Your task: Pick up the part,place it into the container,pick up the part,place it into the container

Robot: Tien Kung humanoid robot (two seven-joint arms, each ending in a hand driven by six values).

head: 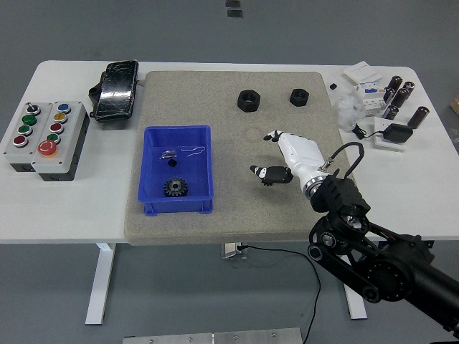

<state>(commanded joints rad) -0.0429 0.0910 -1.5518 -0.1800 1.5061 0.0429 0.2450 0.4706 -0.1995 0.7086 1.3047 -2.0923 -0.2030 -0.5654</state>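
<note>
A blue container (150, 166) stands on the grey mat (237, 107) at its left side. A black gear (174, 188) lies inside it near the front. Two black nut-like parts lie at the far side of the mat, a larger one (248, 100) and a smaller one (299, 96). My right hand (276, 163), white with black fingertips, hovers over the mat's middle right, to the right of the container and nearer me than the nuts. Its fingers are relaxed and hold nothing. The left arm is out of view.
A grey button box (44, 137) sits at the table's left. A black device (116, 87) lies at the back left. Boxes, dark cylinders (399, 97) and a black adapter (396, 133) crowd the right back corner.
</note>
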